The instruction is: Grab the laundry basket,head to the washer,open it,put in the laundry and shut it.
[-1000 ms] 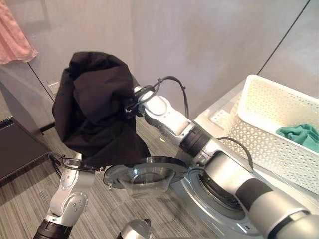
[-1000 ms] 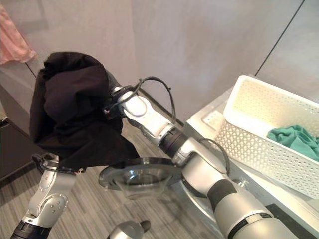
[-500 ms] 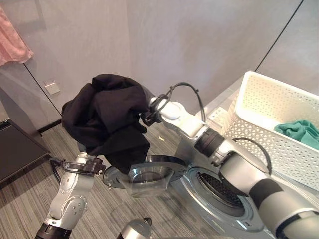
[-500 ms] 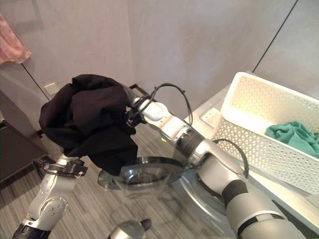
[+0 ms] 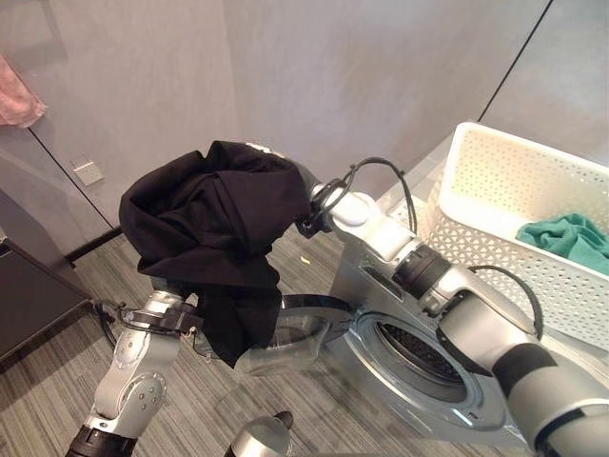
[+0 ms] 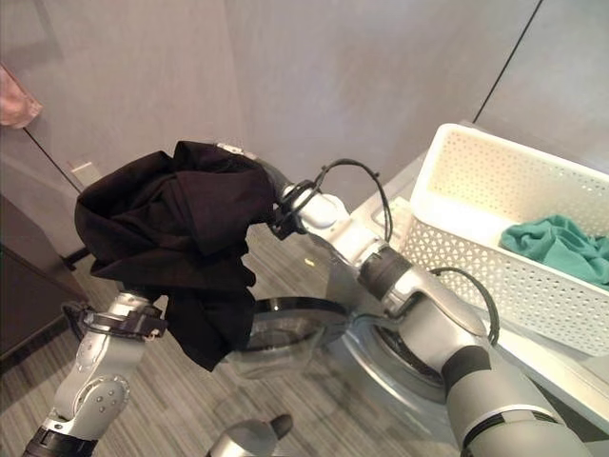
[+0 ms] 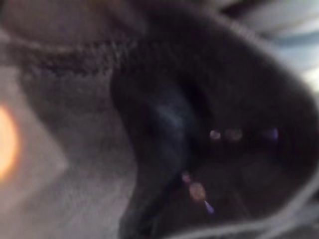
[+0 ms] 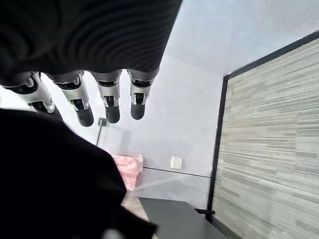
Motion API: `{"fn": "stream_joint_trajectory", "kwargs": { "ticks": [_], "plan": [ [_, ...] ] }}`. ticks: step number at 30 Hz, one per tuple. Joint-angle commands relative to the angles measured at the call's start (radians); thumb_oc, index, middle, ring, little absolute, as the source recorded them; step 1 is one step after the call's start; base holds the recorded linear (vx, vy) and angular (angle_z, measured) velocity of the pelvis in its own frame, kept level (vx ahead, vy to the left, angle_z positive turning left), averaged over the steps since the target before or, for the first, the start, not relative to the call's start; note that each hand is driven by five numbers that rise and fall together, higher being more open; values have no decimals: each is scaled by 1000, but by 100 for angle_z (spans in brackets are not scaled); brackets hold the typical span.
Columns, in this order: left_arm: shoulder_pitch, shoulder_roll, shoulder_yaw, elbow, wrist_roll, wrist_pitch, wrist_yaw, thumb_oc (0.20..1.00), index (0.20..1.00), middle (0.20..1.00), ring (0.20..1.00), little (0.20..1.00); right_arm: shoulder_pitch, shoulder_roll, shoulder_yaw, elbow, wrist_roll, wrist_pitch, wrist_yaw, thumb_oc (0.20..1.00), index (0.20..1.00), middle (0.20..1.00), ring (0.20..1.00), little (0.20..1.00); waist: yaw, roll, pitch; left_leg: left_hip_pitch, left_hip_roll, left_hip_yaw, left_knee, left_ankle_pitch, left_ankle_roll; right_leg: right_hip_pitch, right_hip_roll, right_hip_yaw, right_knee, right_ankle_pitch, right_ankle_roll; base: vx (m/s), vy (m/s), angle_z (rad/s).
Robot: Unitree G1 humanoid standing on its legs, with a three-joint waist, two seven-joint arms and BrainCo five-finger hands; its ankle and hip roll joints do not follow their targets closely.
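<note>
The washer (image 5: pixel 419 381) stands low in front of the robot with its round door (image 5: pixel 285 328) swung wide, the drum opening facing up and out. On the washer's top, toward its far right corner, sits the white laundry basket (image 5: pixel 495 205), and a teal cloth (image 5: pixel 568 238) lies inside it against the right end. A big bundle of black laundry (image 5: pixel 214 224) hangs in the air to the left of the washer, above the open door, one flap drooping down just beside the door's rim. The right hand (image 8: pixel 94 97) reaches across to the bundle's upper right side; its fingers (image 8: pixel 112 107) are spread and fairly straight above the dark cloth. The left arm rises beneath the bundle, its hand buried in the cloth, so I cannot tell how that one is set.
</note>
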Motion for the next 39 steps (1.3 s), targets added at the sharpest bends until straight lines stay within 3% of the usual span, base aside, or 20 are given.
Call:
{"fn": "stream_joint_trajectory", "kwargs": {
  "ticks": [1,5,8,10,15,19,25,30,39],
  "plan": [
    [-31,-2,29,-24,16,-76,-36,200,200,200,200,200,-26,1,10,-1,63,-69,-27,1000,1000,1000,1000,1000,-22,38,-122,3,8,-43,-133,104,55,-80,-6,24,5,137,-19,-10,-2,-3],
    [-44,-11,-10,-10,2,-54,-54,200,200,200,200,200,19,-112,-142,-101,41,-135,-116,1000,1000,1000,1000,1000,-55,49,-123,5,11,-34,-133,100,56,-83,-3,31,5,137,-18,-9,4,-3],
    [-58,-24,-31,-5,-17,-47,-63,200,200,200,200,200,47,-146,-219,-174,22,-175,-157,1000,1000,1000,1000,1000,-65,54,-124,1,10,-34,-133,103,57,-86,-5,32,5,140,-16,0,0,0],
    [-65,-34,-64,1,-41,-31,-84,200,200,200,200,200,88,-199,-341,-289,-36,-228,-231,1000,1000,1000,1000,1000,-78,61,-123,6,16,-30,-133,94,58,-84,-1,38,5,133,-17,0,0,0],
    [-68,-46,-108,13,-65,-17,-115,200,200,200,200,200,158,-263,-524,-488,-148,-313,-345,1000,1000,1000,1000,1000,-93,66,-127,7,19,-31,-133,88,62,-85,0,44,5,127,-17,6,1,-6],
    [-79,-48,-167,10,-88,1,-142,200,200,200,200,200,174,-257,-620,-582,-209,-364,-421,1000,1000,1000,1000,1000,-106,66,-136,4,19,-27,-133,90,65,-93,-1,50,5,132,-14,0,5,-2],
    [-97,-41,-216,2,-97,18,-163,200,200,200,200,200,185,-271,-712,-666,-282,-395,-508,1000,1000,1000,1000,1000,-116,60,-144,8,25,-13,-133,83,68,-103,1,72,5,132,-11,-1,9,-8],
    [-125,-47,-273,4,-112,52,-186,200,200,200,200,200,240,-360,-859,-690,-402,-389,-667,1000,1000,1000,1000,1000,-146,53,-151,8,30,-1,-133,75,70,-116,6,94,5,134,-8,6,9,-12],
    [-174,-38,-390,22,-141,92,-203,200,200,200,200,200,222,-435,-920,-628,-474,-382,-838,1000,1000,1000,1000,1000,-166,40,-147,22,37,20,-133,59,83,-125,15,134,5,140,-5,2,0,-17]
  ]
}}
